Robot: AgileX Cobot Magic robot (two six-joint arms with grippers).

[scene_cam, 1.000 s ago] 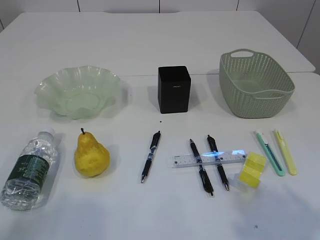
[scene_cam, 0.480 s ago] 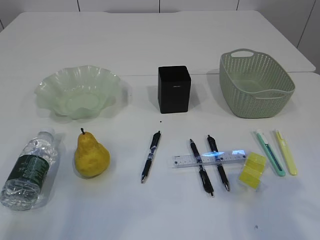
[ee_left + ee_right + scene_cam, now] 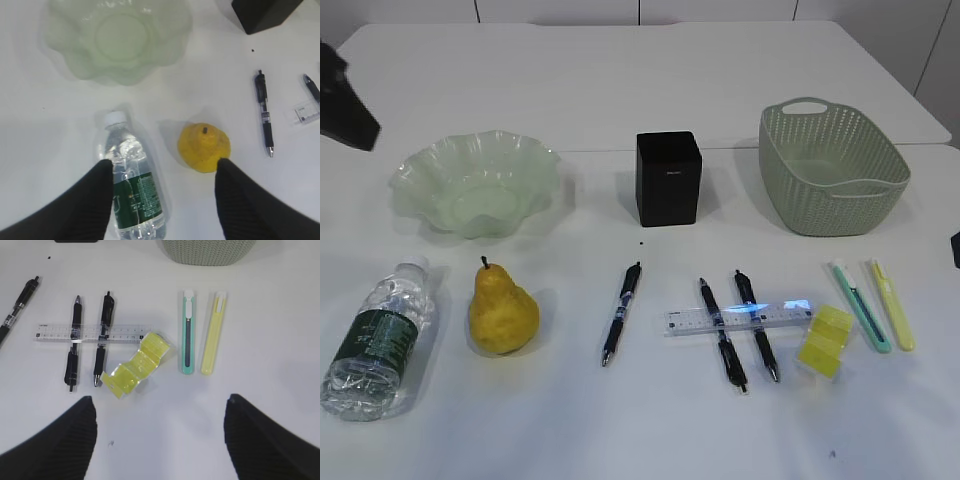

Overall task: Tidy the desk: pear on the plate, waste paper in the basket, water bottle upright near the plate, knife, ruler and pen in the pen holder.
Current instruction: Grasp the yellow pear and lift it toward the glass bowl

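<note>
White table [image 3: 620, 90]: plain top carrying everything, nothing yet tidied.
Plate [image 3: 475, 182]: pale green ruffled glass dish at the back left, nothing in it.
Pear [image 3: 502, 311]: yellow, standing stem up in front of the plate, on the table.
Water bottle [image 3: 382, 339]: lying on its side just left of the pear, white cap toward the plate; its base is cut off in the left wrist view.
Pen holder [image 3: 668, 178]: black box at the back centre; its inside is not visible.
Basket [image 3: 830, 168]: sage green, back right; only its lower wall shows in the right wrist view.
Pens: one pen [image 3: 621, 313] lies alone; two more [image 3: 741, 327] lie under the clear ruler [image 3: 737, 318], which crosses them.
Waste paper [image 3: 826, 340]: folded yellow piece touching the ruler's right end.
Knives: a green one [image 3: 860, 304] and a yellow one [image 3: 891, 303], side by side at the right.
Left gripper [image 3: 162, 200]: jaws spread wide, holding nothing, above the bottle and pear.
Right gripper [image 3: 160, 432]: jaws spread wide, holding nothing, above the bare table in front of the paper; only dark tips visible.
</note>
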